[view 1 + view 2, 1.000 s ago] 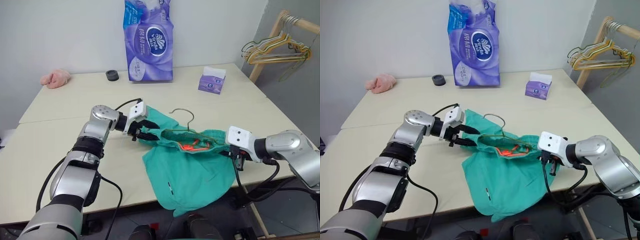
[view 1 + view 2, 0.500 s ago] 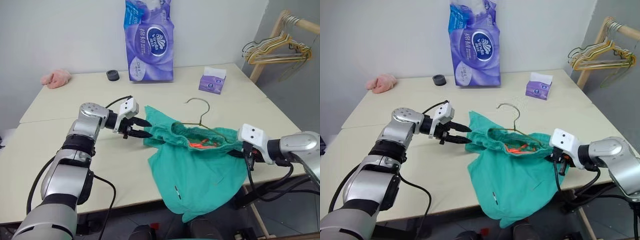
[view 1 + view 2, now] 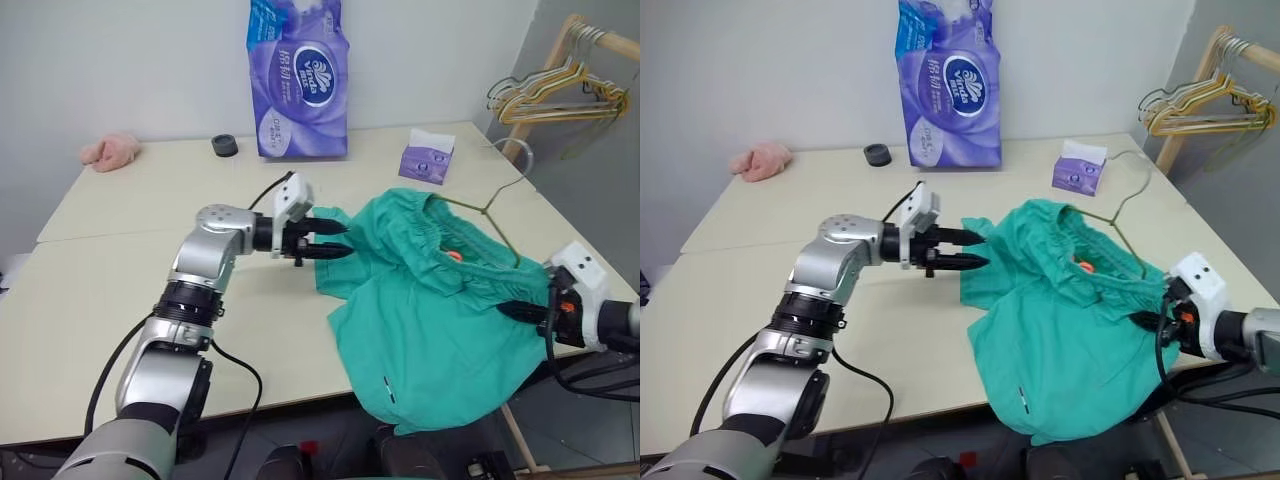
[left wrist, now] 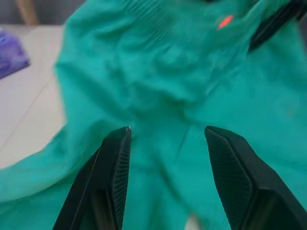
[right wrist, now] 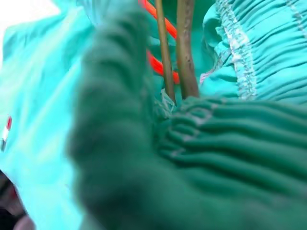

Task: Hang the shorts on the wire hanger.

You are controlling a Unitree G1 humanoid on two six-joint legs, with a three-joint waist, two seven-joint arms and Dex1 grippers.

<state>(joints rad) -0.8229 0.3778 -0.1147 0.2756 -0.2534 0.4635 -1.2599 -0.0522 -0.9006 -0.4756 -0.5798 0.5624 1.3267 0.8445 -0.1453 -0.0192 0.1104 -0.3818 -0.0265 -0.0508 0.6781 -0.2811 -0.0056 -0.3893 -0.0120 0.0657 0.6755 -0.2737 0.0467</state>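
1. The right gripper (image 3: 520, 312) at the near right edge is clamped tight on the gathered waistband of the shorts (image 3: 430, 330); in its wrist view the wire hanger (image 5: 184, 52) runs right beside the pinched fabric, so it probably holds wire and cloth together, though the contact is hidden by folds
2. That grip seems meant to keep the waistband pinned to the wire while the rest of the garment is sorted; the near leg spills off the near edge of the tabletop (image 3: 110, 300) and hangs down
3. The left gripper (image 3: 340, 248) points level toward the shorts from the left with its jaws part-open and empty, the tips over the fabric's left corner, likely lined up to take that corner
4. The shorts lie with the waistband running from the middle of the tabletop toward the near right, opening upward, an orange mark (image 3: 455, 255) showing inside
5. The wire hanger's long axis follows the waistband; its neck rises out of the waist, the hook (image 3: 515, 160) pointing far-right toward the rack of hangers (image 3: 560, 95)
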